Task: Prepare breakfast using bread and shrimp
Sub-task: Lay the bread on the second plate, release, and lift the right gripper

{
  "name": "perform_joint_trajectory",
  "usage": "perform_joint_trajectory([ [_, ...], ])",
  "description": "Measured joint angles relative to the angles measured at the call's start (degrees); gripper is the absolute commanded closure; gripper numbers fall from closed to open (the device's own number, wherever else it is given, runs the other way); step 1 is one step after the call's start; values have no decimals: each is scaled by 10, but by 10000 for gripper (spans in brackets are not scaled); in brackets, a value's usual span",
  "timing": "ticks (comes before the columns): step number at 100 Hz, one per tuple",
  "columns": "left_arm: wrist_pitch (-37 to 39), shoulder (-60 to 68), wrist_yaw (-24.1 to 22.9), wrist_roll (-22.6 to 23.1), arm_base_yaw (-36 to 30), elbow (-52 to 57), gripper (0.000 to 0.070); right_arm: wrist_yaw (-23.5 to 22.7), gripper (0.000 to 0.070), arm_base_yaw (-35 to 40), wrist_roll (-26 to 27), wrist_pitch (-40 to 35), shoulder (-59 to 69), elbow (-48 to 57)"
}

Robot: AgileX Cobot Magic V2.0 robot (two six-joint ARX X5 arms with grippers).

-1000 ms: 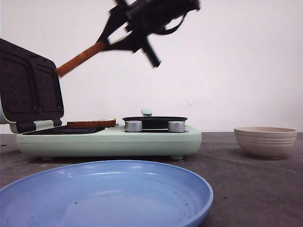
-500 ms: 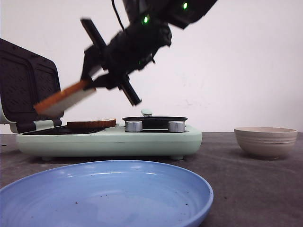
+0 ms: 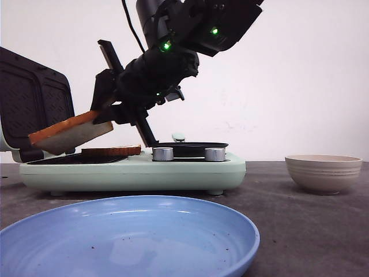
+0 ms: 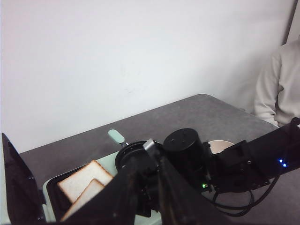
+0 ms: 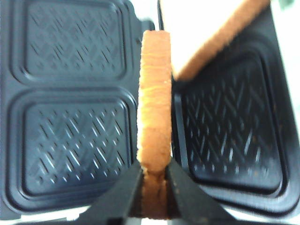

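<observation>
Mint-green sandwich maker (image 3: pixel 132 171) with its dark lid raised at nine o'clock, thick white bread slice (image 3: pixel 70 133) tilted above a second flat slice (image 3: pixel 110 150) on its plate, right claw (image 3: pixel 104 111) pinching the tilted slice's crust, black arm slanting down from one o'clock, left claw unseen.

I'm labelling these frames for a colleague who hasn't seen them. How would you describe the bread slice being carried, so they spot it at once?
Find the mint-green sandwich maker with its dark lid raised. Just above its open plate, a black arm reaches down, and its right pincer grips a bread slice by one edge. Unlike the other slice lying flat on the plate, this one hangs tilted in the air.
</observation>
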Motion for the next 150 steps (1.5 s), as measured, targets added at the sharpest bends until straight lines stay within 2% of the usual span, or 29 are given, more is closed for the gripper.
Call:
perform_joint_trajectory([
  [20, 0, 0, 0, 0, 0, 0, 700, 24, 700, 1, 5, 0, 2, 0],
  [41, 0, 0, 0, 0, 0, 0, 700, 26, 697, 0, 9, -3, 9, 0],
  [46, 0, 0, 0, 0, 0, 0, 700, 26, 629, 0, 9, -4, 9, 0],
  [58, 0, 0, 0, 0, 0, 0, 700, 26, 278, 0, 9, -18, 9, 0],
  [65, 0, 0, 0, 0, 0, 0, 700, 23, 147, 0, 9, -17, 9, 0],
  [71, 0, 0, 0, 0, 0, 0, 700, 15, 108, -2, 9, -17, 9, 0],
  [93, 0, -5, 0, 0, 0, 0, 700, -10, 97, -8, -5, -18, 9, 0],
  [112, 0, -14, 0, 0, 0, 0, 700, -32, 97, -17, -23, -57, 7, 0],
  [136, 0, -14, 0, 0, 0, 0, 700, -32, 106, -36, -92, -91, -8, 0],
  [139, 0, -14, 0, 0, 0, 0, 700, -32, 156, -42, -102, -91, -10, 0],
  [141, 0, -14, 0, 0, 0, 0, 700, -32, 224, -45, -108, -91, -11, 0],
  [150, 0, -14, -2, -2, 0, 0, 700, -37, 697, -61, -148, -99, -25, 0],
])
